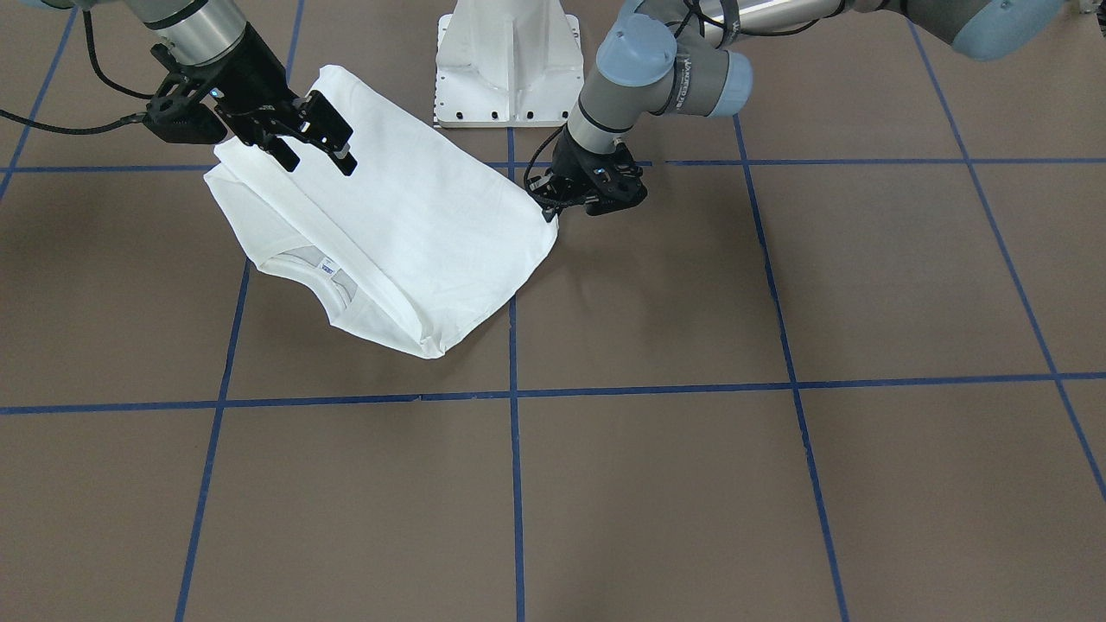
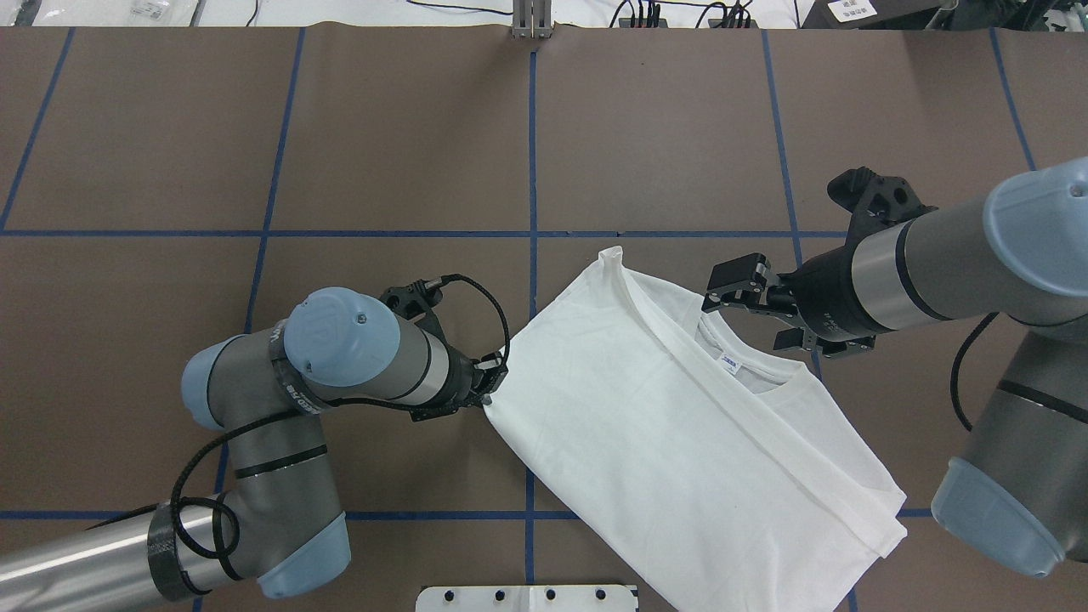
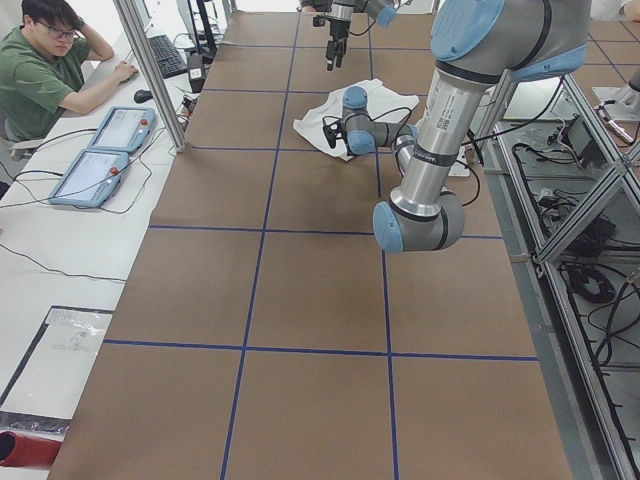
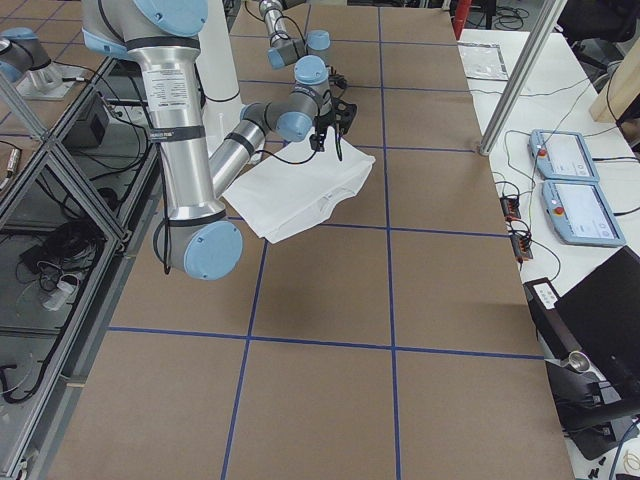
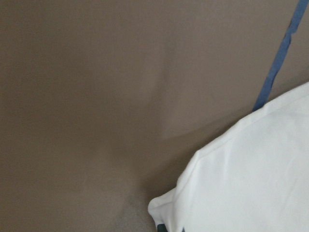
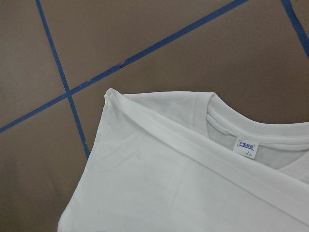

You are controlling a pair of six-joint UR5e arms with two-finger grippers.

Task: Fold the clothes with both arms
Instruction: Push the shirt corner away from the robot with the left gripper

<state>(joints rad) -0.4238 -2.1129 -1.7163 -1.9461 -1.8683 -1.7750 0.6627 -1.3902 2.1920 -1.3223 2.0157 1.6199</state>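
The folded white T-shirt (image 2: 671,425) lies on the brown desk (image 2: 170,127), lower right of centre in the overhead view, with its collar and neck label (image 6: 246,146) uncovered. The left hand (image 2: 486,398) pinches the shirt's leftmost corner, low at the desk. The right hand (image 2: 745,319) hovers by the collar, fingers spread, holding nothing.

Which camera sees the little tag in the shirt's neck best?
The right wrist camera: the neck label looks big, with blue print. Overhead and front views show only a tiny patch; the other views show none.
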